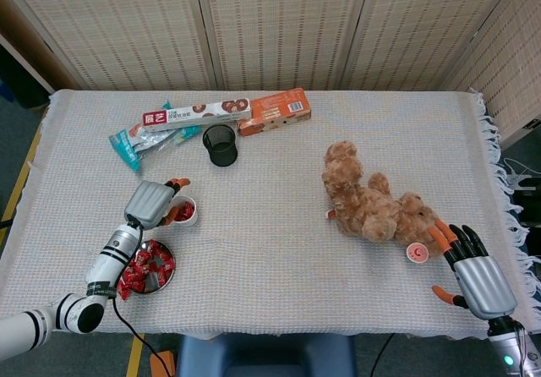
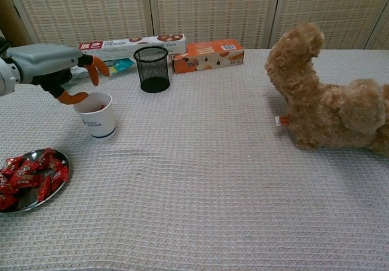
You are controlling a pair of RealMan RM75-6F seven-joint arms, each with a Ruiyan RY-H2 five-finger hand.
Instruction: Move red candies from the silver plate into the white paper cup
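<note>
At the bench's near edge, the right hand [image 1: 478,274] rests at about 4 o'clock, fingers spread and empty. At 8 o'clock the silver plate [image 2: 59,160] holds red candies [image 2: 29,174]. Just beyond it at 9 o'clock stands the white paper cup [image 2: 97,116], red candy inside; the left hand [image 2: 50,66] hovers over its rim, fingers apart, holding nothing.

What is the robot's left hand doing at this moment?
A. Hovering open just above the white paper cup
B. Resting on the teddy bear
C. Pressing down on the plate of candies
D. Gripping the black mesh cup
A: the left hand sits just over the white paper cup with its fingers spread and nothing in them, and red candy shows inside the cup.
</note>
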